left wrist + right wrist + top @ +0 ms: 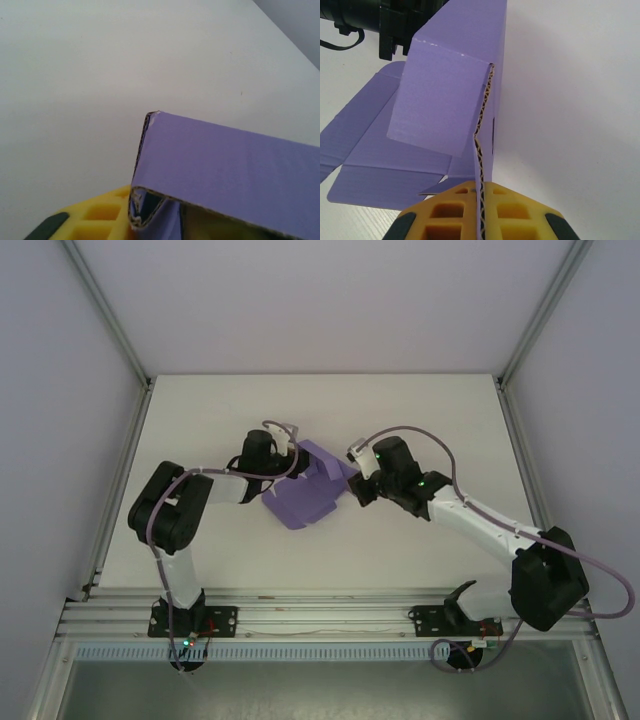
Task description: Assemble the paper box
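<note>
While the right pincer (479, 200) is clamping shut on a raised wall of the paper box (445, 100), its two yellow fingers (445, 215) are pressing on either side of the wall's corrugated edge, which is running straight up between them in the right wrist view. That wall is standing upright, and a side panel is folding off it to the left at an angle, hanging over the flat base. Beyond the panel, further flaps are lying spread out flat on the white table (570, 100), and the black wrist of the left arm (395, 20) is reaching in at the far end of the box.

The left pincer (289, 447) is sitting at the far left corner of the box in the top view. From its own wrist camera, one yellow finger (100, 217) is showing just beside the lower left corner of a purple panel that is slanting across the lower right of the view. The card is covering the rest of the pincer, so I cannot tell whether it is gripping the panel or merely standing around it.

Seen from above, the paper box is lying half folded near the middle of the table, between the two pincers, with both arms bending inward toward it from the near edge
</note>
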### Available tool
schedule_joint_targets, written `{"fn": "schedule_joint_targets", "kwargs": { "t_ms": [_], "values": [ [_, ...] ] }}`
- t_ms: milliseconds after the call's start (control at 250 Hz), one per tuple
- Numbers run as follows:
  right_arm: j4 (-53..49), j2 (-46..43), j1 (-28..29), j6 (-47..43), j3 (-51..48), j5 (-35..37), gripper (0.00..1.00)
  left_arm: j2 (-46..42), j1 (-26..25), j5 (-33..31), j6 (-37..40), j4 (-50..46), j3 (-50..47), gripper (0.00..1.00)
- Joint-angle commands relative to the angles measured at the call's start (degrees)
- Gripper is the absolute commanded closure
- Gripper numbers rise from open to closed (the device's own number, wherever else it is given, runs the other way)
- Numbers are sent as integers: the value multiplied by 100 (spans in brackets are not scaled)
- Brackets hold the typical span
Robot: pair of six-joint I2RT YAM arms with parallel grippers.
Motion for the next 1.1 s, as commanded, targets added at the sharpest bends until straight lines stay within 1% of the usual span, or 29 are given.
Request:
{"fn": "schedule_joint_targets", "kwargs": {
  "t_ms": [0, 52, 104, 144, 180, 220, 244, 248, 252, 280, 324, 352, 368, 448, 496, 592, 680, 775, 879, 983, 1095],
  "values": [
    [-43, 46, -57, -57, 76, -67, 100, 102, 9, 51, 162, 209, 133, 84],
    [-11, 42, -73, -34, 63, -44, 100, 109, -5, -34, 220, 184, 114, 85],
    [0, 48, -88, -29, 46, -59, 100, 117, -18, -163, 233, 235, 76, 91],
    [27, 59, -90, -21, 15, -31, 100, 107, -50, -179, 311, 254, 52, 92],
    [54, 74, -91, 12, -5, 52, 100, 83, -98, -319, 369, 241, 25, 93],
    [47, 63, -97, 32, -40, 180, 91, 48, -165, -460, 526, 152, 21, 94],
    [55, 54, -92, 69, -75, 312, 82, 33, -229, -605, 632, 65, 21, 94],
    [56, 54, -90, 82, -76, 333, 79, 23, -233, -633, 651, 54, 21, 94],
    [60, 47, -94, 92, -77, 362, 79, 14, -240, -665, 664, 44, 17, 94],
    [55, 22, -96, 164, -106, 599, 68, -21, -317, -901, 789, -41, 1, 96],
    [-31, -55, -90, 225, -133, 915, 56, -78, -439, -1142, 1044, -134, -47, 98],
    [-118, -138, -100, 239, -143, 1082, 44, -123, -525, -1345, 1171, -150, -104, 99],
    [-170, -174, -97, 262, -148, 1181, 40, -146, -575, -1440, 1228, -135, -139, 100],
    [-386, -581, -95, 407, -164, 1478, 32, -251, -737, -1582, 1441, -32, -340, 100],
    [-428, -881, -95, 579, -175, 1592, 26, -306, -785, -1489, 1488, 149, -501, 100],
    [-120, -1351, -118, 832, -239, 1616, 15, -364, -859, -1434, 1512, 451, -726, 100],
    [-10, -1447, -141, 784, -94, 1333, 12, -369, -955, -1464, 1612, 525, -770, 100],
    [41, -1046, -150, 941, 269, 1331, 12, -382, -1055, -1390, 1639, 522, -777, 100],
    [-115, -117, -150, 828, 762, 1196, 16, -365, -1137, -1302, 1603, 717, -849, 100],
    [-69, 750, -147, 675, 1214, 1042, 18, -312, -1182, -1326, 1614, 697, -841, 100],
    [-248, 1553, -148, 587, 1764, 892, 21, -305, -1202, -1316, 1611, 702, -875, 100]
  ]
}}
